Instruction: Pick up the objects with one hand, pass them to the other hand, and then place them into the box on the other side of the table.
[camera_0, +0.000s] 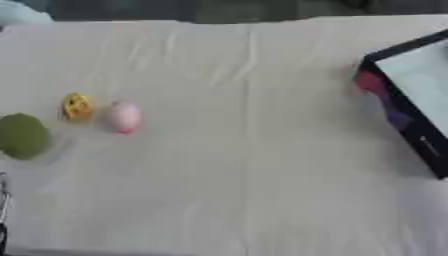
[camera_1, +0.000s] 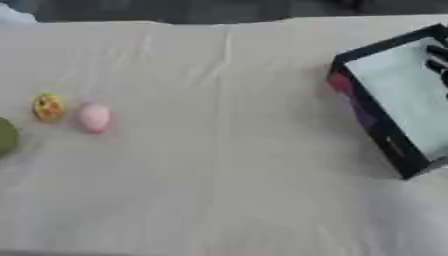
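Three small things lie on the white cloth at the left: a green round object (camera_0: 22, 135), a yellow one (camera_0: 77, 106) and a pink egg-shaped one (camera_0: 124, 117). The black box (camera_1: 372, 122), with a pale inside, stands tilted at the right. Only part of my right hand (camera_1: 437, 59) shows, as dark straight fingers at the right edge above the box's inside, with nothing seen in them. A thin dark and silver sliver of my left hand (camera_0: 3, 205) shows at the lower left edge, below the green object and apart from it.
The white cloth-covered table (camera_0: 245, 190) has creases running front to back. Its far edge runs along the top, with a dark floor beyond. A pale blue thing (camera_0: 17, 12) sits at the far left corner.
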